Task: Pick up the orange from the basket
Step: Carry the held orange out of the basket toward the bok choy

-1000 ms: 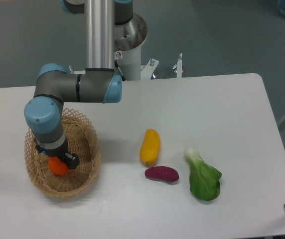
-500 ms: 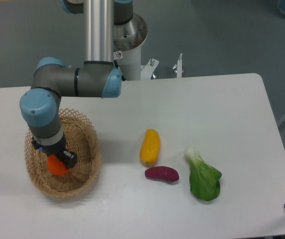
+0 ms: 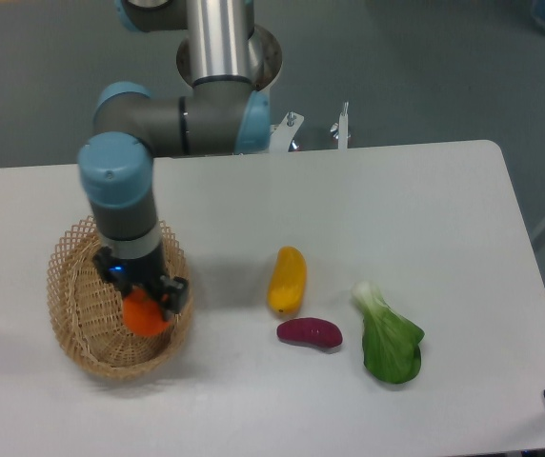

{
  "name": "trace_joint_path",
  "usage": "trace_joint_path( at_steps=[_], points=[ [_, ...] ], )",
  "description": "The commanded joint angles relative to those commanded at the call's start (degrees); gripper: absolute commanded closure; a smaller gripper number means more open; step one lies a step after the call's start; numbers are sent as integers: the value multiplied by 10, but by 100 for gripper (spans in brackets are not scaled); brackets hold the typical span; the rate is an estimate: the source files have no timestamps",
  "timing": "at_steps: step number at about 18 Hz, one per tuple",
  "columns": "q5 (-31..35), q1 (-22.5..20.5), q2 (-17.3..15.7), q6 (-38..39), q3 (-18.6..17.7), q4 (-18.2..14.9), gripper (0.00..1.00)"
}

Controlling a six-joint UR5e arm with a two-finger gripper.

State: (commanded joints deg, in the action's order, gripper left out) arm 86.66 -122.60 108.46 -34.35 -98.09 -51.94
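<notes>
One arm points down, fingers (image 3: 161,297) gripping the orange (image 3: 145,314) over the basket (image 3: 72,314).

Even, bright overhead light falls on the white desk (image 3: 349,209); soft faint shadows lie just right of the basket (image 3: 77,319) and beside the yellow fruit (image 3: 287,280); no harsh glare; focus is slightly soft throughout; edges show little distortion.

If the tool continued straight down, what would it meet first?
The tool, shut on the small round orange fruit, points down over the oval woven wicker basket. Probably the basket's right inner wall or rim comes first; depth is unclear.
</notes>
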Motion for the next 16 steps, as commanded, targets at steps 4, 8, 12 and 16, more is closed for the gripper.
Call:
trace_joint_path(
  at_steps=[4, 8, 12, 16],
  points=[
    [3, -47, -13, -29, 0, 0, 56],
    [16, -78, -21, -87, -6, -4, 55],
    [18, -117, -23, -145, -8, -5, 55],
    [20, -140, -20, -201, -7, -4, 55]
  ],
)
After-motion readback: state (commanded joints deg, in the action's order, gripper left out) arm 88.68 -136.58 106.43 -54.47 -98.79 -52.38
